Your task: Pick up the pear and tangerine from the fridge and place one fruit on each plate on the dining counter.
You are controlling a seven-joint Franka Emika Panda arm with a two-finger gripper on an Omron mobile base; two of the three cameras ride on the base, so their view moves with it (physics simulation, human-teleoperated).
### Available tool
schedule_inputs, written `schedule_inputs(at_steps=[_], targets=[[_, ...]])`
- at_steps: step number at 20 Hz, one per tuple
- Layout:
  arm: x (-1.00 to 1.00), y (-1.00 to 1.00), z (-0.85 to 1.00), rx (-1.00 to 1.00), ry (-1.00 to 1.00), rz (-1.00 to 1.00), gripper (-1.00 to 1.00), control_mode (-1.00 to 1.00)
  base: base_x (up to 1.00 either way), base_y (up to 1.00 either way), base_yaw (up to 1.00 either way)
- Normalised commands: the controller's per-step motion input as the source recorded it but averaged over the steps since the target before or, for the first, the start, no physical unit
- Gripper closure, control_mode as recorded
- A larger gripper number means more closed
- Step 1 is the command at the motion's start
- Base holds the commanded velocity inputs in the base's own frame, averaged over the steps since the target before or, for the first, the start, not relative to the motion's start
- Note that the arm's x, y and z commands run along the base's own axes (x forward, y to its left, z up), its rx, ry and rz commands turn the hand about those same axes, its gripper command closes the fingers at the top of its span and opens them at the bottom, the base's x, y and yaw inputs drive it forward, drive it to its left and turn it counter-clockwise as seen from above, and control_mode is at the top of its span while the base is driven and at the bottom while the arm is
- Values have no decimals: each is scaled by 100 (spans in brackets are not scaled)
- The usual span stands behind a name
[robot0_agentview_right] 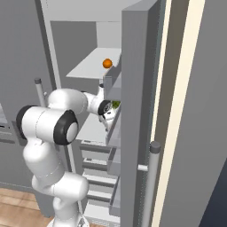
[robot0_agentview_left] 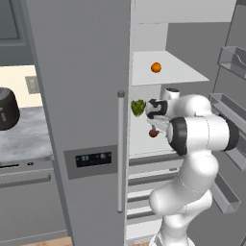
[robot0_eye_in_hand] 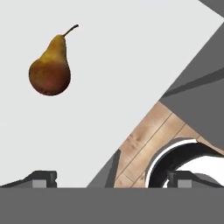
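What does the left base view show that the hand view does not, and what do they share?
Left base view alone: the tangerine on the upper shelf of the open fridge, a green lumpy vegetable one shelf lower, and a dark pot on the worktop.

Hand view alone: the pear's stem, with the jaws wide open and empty.

Both: the pear lying on a white shelf, and some wooden floor.

The tangerine (robot0_agentview_left: 155, 67) is sitting mid upper fridge (robot0_agentview_left: 81, 120) shelf; below, the pear (robot0_agentview_left: 153, 133) is lying beside the arm (robot0_agentview_left: 192, 139).
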Motion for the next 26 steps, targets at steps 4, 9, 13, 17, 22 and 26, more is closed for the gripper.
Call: schedule_inputs(at_steps=[4,9,13,17,22,26], targets=[[14,-5,-9,0,0,0,-100,-100,0,0,0],[13,-1,-15,0,-4,0,-100,-100,0,0,0],[11,0,-22,0,-10,0,-100,-100,0,0,0],[12,0,-22,0,-8,0,-100,-100,0,0,0],[23,-1,-8,0,0,0,-100,-100,0,0,0],[30,-3,0,0,0,0,-100,-100,0,0,0]])
